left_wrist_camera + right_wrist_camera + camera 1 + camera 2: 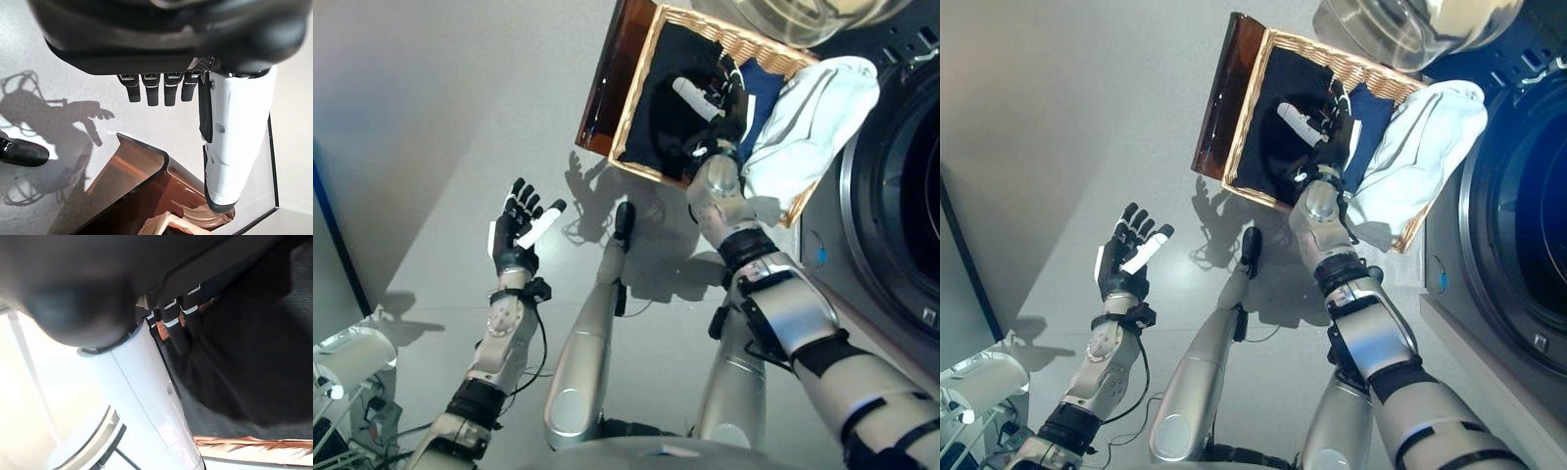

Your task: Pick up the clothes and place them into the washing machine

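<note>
Grey floor (440, 127) lies under the left hand (516, 233), which hangs over it with fingers spread and straight, holding nothing; farther on, the right hand (717, 106) reaches down into a wicker basket (641, 88), fingers extended against the dark clothes (1278, 142) piled inside, not closed round them; a white garment (808, 127) drapes over the basket's edge just beside the washing machine (891, 196), whose round opening shows dark.
</note>
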Tool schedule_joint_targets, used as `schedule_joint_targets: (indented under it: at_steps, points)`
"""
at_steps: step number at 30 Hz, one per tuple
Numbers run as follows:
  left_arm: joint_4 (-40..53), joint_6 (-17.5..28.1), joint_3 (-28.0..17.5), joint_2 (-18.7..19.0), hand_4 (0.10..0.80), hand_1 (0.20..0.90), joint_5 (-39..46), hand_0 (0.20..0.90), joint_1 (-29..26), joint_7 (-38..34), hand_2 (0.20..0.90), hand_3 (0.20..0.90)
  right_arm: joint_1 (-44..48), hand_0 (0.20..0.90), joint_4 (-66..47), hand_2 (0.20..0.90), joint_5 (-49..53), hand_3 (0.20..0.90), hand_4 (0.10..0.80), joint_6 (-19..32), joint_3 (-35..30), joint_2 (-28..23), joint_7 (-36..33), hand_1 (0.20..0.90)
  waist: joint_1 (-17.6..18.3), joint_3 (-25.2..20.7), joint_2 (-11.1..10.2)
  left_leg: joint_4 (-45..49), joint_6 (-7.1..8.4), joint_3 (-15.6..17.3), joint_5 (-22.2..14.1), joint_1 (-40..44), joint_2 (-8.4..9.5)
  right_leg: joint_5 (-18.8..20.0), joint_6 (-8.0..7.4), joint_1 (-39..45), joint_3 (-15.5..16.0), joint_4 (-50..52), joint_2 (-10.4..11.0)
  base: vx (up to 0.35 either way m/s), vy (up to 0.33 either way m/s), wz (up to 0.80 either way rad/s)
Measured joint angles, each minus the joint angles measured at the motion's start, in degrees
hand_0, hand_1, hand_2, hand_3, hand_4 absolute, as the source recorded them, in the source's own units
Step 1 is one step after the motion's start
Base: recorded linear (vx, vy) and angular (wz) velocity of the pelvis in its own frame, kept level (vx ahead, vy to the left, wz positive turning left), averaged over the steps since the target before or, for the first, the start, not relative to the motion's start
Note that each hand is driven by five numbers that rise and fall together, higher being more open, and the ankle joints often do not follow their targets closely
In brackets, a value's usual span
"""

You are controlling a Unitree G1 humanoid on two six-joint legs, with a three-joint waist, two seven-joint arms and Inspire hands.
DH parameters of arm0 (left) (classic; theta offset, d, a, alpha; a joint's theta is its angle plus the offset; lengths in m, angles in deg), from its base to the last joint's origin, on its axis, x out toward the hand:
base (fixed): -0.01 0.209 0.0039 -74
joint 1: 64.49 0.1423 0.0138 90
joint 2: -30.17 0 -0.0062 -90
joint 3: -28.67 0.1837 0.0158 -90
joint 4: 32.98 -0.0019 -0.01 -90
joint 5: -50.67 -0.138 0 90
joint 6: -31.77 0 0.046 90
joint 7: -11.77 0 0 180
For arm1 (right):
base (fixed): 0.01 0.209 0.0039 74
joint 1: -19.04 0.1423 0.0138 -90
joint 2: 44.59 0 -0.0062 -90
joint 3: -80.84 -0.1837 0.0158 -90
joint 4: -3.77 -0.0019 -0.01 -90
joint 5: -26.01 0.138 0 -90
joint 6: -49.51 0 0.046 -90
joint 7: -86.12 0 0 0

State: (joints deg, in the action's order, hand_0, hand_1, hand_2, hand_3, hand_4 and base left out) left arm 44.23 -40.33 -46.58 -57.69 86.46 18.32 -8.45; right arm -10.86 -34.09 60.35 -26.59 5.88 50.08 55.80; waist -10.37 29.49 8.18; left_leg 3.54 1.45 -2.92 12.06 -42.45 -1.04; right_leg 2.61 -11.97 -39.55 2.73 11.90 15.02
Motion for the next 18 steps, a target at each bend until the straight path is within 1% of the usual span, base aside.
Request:
schedule_joint_targets:
  at_steps: [6, 18]
  points:
    - [0.01, 0.02, -0.01, -0.01, 0.800, 0.900, 0.00, 0.900, -0.03, -0.43, 0.900, 0.900, 1.42, 0.900, 1.67, 0.900, -0.97, 0.900, 0.800, -0.53, 0.07, 0.01, -1.19, 0.900, -0.02, 0.00, 0.00, -0.04, 0.24, -0.57, -0.03, -0.13, 0.02, 0.00, 0.00, 0.06, 0.31, 0.04, -0.01, 0.000, 0.000, 0.00]
    - [0.02, 0.02, -0.01, -0.02, 0.800, 0.900, 0.07, 0.900, -1.32, -1.31, 0.900, 0.900, 1.99, 0.900, 3.37, 0.900, -3.11, 0.900, 0.800, -2.75, 0.12, 0.11, -2.27, 0.900, 0.00, -0.02, -0.03, 0.28, 0.04, -0.71, 0.43, 0.89, -0.03, -0.13, -0.13, 1.33, 1.05, 0.96, 0.01, 0.008, -0.002, 0.02]
